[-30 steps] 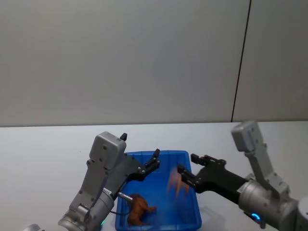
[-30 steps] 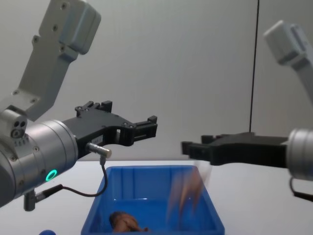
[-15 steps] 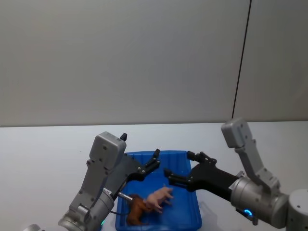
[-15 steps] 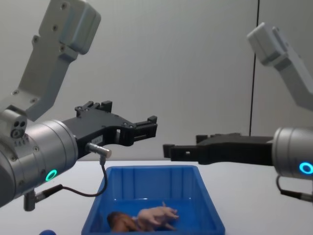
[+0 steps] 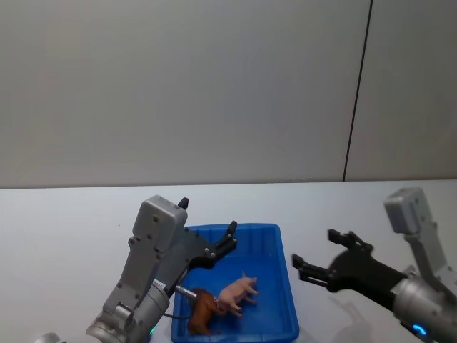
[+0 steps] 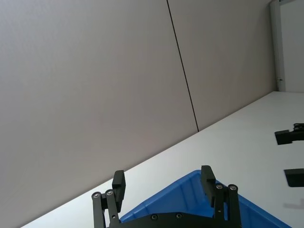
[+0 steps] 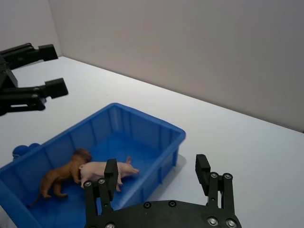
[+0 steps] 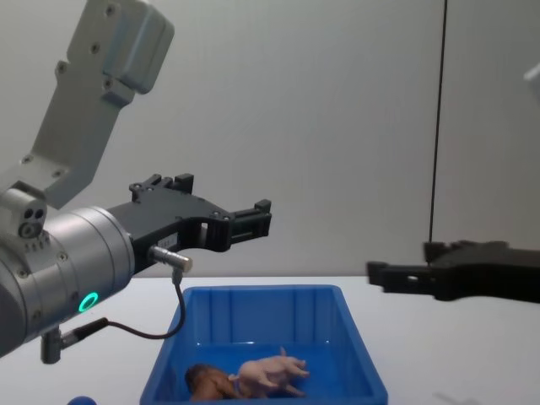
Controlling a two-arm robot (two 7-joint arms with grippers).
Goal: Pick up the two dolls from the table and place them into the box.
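Pulled back since half a second ago, the right gripper (image 5: 314,250) is no longer above the box (image 5: 287,300). It now hangs past the box's right wall, over bare counter (image 5: 64,229), with its jaws spread wide and nothing between them. In the right wrist view, its two fingers (image 7: 111,171) stand well apart, with the box beyond them. The left gripper (image 5: 225,241) has not moved. It hovers above the box's left rear corner, jaws also spread and empty.

Both dolls lie in the box, which sits toward the near edge of the counter. The pig (image 5: 237,291) rests on the box floor near the middle, where it had landed half a second ago. It touches the maned head of the lion (image 5: 203,311), which lies on its side in the near left part of the box. A small blue ball (image 8: 80,401) sits on the counter just outside the box's left wall.
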